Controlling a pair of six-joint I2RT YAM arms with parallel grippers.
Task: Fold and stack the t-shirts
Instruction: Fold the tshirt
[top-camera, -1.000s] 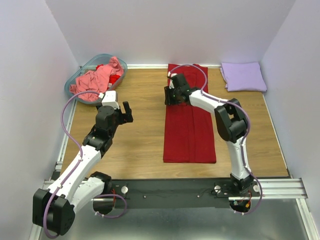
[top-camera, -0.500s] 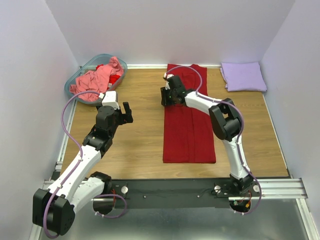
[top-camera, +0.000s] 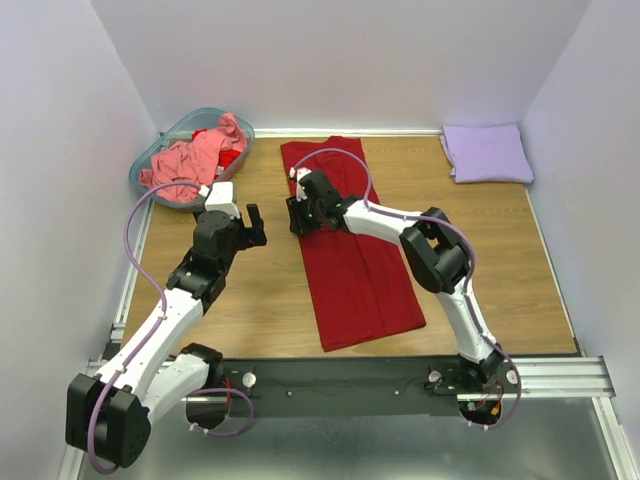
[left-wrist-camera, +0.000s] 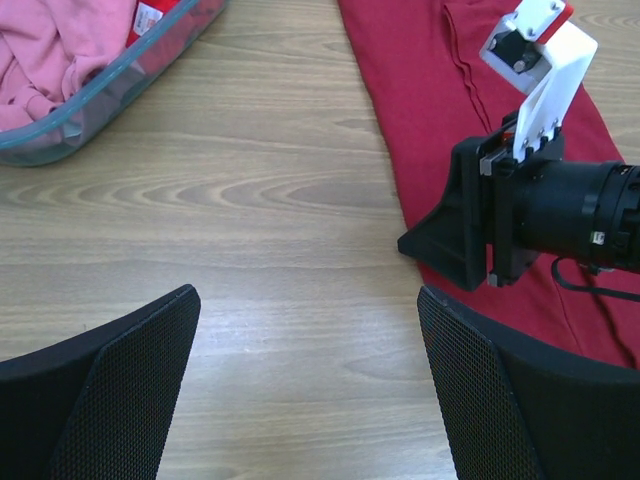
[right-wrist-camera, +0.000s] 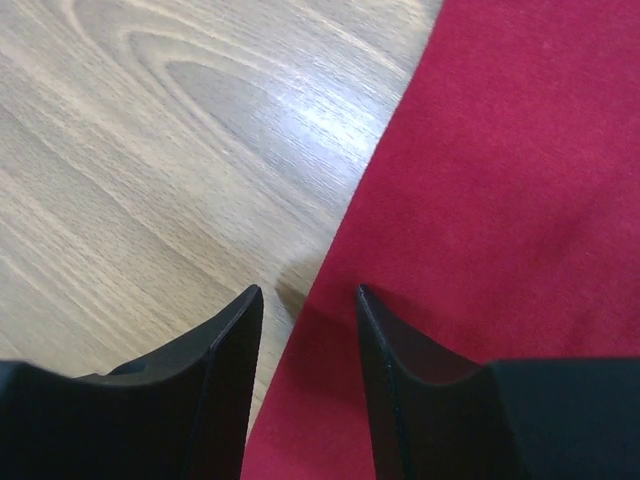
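The dark red t-shirt lies as a long folded strip on the table, slanting from the far left to the near right. My right gripper rests on its far left edge, jaws partly apart. In the right wrist view the gripper straddles that edge of the red cloth, which lies flat between the fingers. My left gripper hovers wide open over bare wood to the left, holding nothing. A lavender t-shirt lies folded at the far right. A salmon-pink t-shirt is bunched in the basket.
The teal plastic basket stands in the far left corner, with a bit of bright red cloth beside the pink one. White walls close in three sides. The right arm stretches across the middle of the table. The basket's rim shows in the left wrist view.
My right gripper has slid left across the table, and the far end of the dark red t-shirt came with it, so the strip now lies slanted. The left arm has not moved.
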